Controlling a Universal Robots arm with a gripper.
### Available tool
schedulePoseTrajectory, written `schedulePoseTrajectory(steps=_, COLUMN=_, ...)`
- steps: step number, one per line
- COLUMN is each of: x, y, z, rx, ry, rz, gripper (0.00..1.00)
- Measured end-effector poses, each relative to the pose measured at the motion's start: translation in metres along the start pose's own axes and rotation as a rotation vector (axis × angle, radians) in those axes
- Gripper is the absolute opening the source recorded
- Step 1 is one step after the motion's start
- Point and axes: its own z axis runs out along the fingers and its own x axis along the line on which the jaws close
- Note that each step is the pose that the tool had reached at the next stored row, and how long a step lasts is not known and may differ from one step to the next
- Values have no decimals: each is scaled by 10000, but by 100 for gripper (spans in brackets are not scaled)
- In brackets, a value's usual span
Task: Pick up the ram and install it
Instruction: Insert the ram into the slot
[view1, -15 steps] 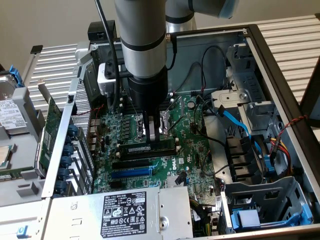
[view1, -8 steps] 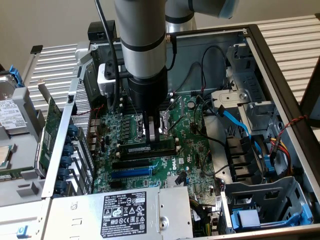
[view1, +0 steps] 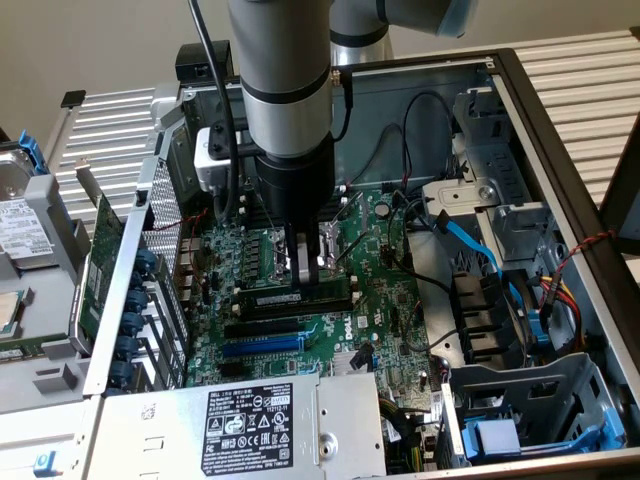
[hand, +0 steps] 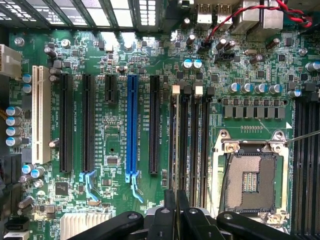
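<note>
Pinching ram (view1: 335, 296) edgewise, fingers (hand: 183, 215) amid close-set memory slots (hand: 197, 145).

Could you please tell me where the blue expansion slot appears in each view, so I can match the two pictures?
Exterior view: the blue expansion slot lies between the long black slot and the silver power supply.
Wrist view: the blue expansion slot stands between a short black slot and the long black slot.
Shared landmark: that long black slot, right beside it.
</note>
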Motion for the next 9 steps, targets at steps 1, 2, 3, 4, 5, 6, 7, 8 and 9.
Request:
schedulePoseTrajectory(steps=1, x=0, y=0, z=0, rx=2, ry=0, rz=0, gripper=21)
schedulePoseTrajectory(steps=2, x=0, y=0, z=0, rx=1, ry=0, rz=0, gripper=21)
schedulePoseTrajectory(steps=3, x=0, y=0, z=0, rx=2, ry=0, rz=0, gripper=27)
schedulePoseTrajectory(steps=4, x=0, y=0, z=0, rx=2, ry=0, rz=0, gripper=27)
schedulePoseTrajectory(steps=5, x=0, y=0, z=0, rx=2, ry=0, rz=-1, gripper=33)
schedulePoseTrajectory(steps=6, x=1, y=0, z=-5, rx=1, ry=1, rz=-1, gripper=33)
schedulePoseTrajectory(steps=7, x=0, y=0, z=-12, rx=0, ry=1, rz=-1, gripper=33)
schedulePoseTrajectory(steps=8, x=-1, y=-1, z=-21, rx=2, ry=0, rz=-1, gripper=33)
schedulePoseTrajectory(steps=9, x=-1, y=-1, z=-34, rx=1, ry=1, rz=-1, gripper=33)
